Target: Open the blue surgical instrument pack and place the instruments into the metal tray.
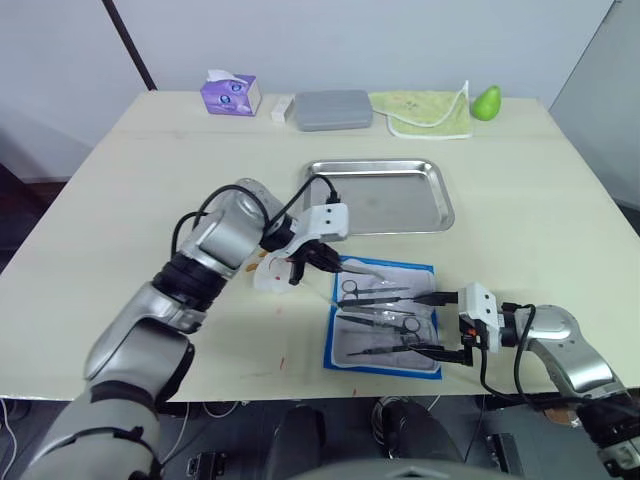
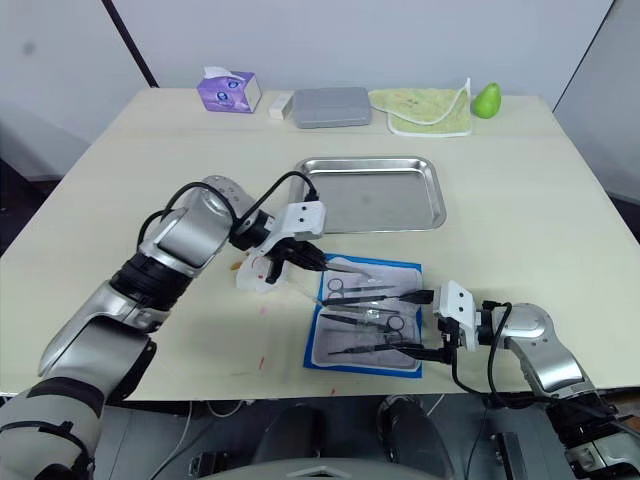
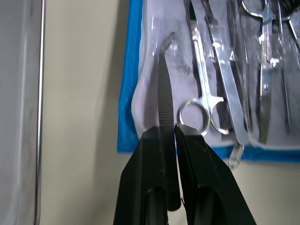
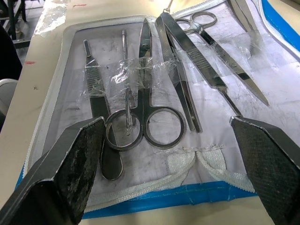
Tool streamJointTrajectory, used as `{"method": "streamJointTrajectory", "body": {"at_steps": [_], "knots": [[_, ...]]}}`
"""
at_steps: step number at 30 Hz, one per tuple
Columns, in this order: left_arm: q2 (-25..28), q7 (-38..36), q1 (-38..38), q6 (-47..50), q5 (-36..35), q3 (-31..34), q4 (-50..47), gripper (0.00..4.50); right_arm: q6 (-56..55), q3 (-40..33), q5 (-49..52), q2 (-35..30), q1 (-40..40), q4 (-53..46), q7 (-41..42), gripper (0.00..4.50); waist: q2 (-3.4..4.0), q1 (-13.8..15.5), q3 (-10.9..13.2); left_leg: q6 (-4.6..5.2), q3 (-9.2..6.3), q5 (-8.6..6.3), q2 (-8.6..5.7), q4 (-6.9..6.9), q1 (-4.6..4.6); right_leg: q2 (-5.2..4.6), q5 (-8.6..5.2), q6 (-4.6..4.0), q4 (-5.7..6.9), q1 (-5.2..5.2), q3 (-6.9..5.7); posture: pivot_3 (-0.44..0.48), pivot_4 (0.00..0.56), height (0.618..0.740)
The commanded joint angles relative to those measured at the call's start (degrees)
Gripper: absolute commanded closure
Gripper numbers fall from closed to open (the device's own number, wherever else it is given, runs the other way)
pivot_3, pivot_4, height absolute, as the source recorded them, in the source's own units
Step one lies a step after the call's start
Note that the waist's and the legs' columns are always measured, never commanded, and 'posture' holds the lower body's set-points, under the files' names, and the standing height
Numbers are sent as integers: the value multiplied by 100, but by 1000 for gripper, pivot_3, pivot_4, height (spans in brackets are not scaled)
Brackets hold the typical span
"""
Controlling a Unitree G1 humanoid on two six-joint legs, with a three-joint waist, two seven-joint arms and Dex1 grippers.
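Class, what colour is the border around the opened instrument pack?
Blue, framing the pack with its whitish clear inner face; the right wrist view shows it best.

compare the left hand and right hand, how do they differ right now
The left hand is shut on a thin serrated instrument at the far edge of the blue surgical instrument pack; the right hand is open and holds nothing. The left sits on the side nearer the metal tray, the right at the pack's right edge. Both have black fingers and work at the opened pack.
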Motion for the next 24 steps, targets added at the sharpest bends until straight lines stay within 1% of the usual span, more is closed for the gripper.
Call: {"method": "streamJointTrajectory", "body": {"at_steps": [1,4,6,9,12,14,15,16,17,19,20,24], "knots": [[441,-43,190,-35,-289,623,-430,4418,381,400,-691,-126,249,558,-108,0,0,3,0,0,0,0,0,0,1,0,-2,-2,1,0,-2,0,150,738],[669,90,437,97,-484,979,-738,4418,438,385,-650,-167,261,472,-85,0,-5,17,-2,0,0,0,0,0,1,-3,-2,-3,0,1,-5,0,150,738],[727,228,640,357,-726,1306,-1010,4418,438,376,-632,-181,283,462,-73,0,-6,22,-3,0,-1,0,0,0,2,-5,-5,1,-1,2,-4,0,150,738],[588,855,863,695,-865,1750,-1241,4418,426,358,-610,-183,302,484,-58,0,-8,34,-4,0,-2,0,0,0,2,-5,-8,7,0,2,-7,0,150,738],[273,1535,952,1606,-1118,2115,-1438,4418,402,342,-597,-188,304,515,-40,0,-10,39,-5,0,-3,0,0,0,3,-5,-8,8,0,3,-7,0,150,738],[-79,2047,951,2110,-1292,2375,-1592,4418,393,327,-580,-188,304,525,-32,0,-13,41,-6,0,-4,0,0,0,2,-5,-9,12,-1,4,-8,0,150,738],[-339,2383,936,2434,-1359,2507,-1700,4418,387,313,-570,-191,302,529,-26,0,-13,45,-7,0,-4,0,-1,0,2,-6,-9,12,-1,4,-7,0,150,738],[-694,2867,910,2655,-1322,2621,-1794,4418,386,293,-555,-199,298,530,-16,0,-13,52,-7,0,-5,0,-1,1,2,-6,-8,12,-1,5,-8,0,150,738],[-1041,3376,860,2786,-1193,2674,-1837,4418,387,271,-542,-205,296,534,-10,0,-14,64,-7,0,-5,0,-1,1,2,-6,-8,12,0,6,-8,0,150,738],[-1566,4094,760,3035,-1077,2766,-1887,4418,384,246,-536,-224,295,533,17,0,-21,90,-10,0,-7,0,-2,2,4,-7,-6,11,-1,10,-7,0,150,738],[-1809,4573,678,3018,-866,2744,-1817,4418,388,228,-521,-227,295,530,26,0,-22,103,-8,0,-6,0,-3,2,3,-7,-3,7,-1,10,-6,0,150,738],[-2623,6062,192,3300,-323,2715,-1280,4418,393,193,-508,-250,275,534,65,0,-28,151,-9,0,-7,0,-6,1,4,-7,0,3,-2,11,-5,0,150,738]]}}
